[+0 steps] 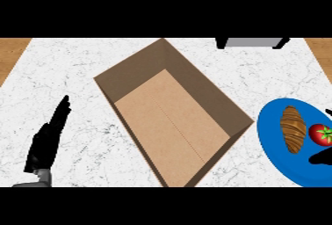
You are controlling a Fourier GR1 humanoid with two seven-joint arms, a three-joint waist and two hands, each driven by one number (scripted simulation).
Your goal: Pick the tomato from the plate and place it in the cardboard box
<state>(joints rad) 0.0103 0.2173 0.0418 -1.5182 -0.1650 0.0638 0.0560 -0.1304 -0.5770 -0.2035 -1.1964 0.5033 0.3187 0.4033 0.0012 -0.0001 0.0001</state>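
Fingers [62, 110] straight on the left hand [43, 145] at eight o'clock; right hand [322, 157] by the tomato [320, 134] at three o'clock: cannot tell.

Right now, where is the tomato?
In the head view the tomato sits on the blue plate at the far right, just right of the croissant; the cardboard box lies to the plate's left.

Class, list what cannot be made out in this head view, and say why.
1. Right hand: head view, mostly beyond the right edge; its grasp cannot be told.
2. Blue plate: head view, right part cut off by the same edge.
3. Grey object at the top: head view, cut off by the upper edge; unidentifiable.
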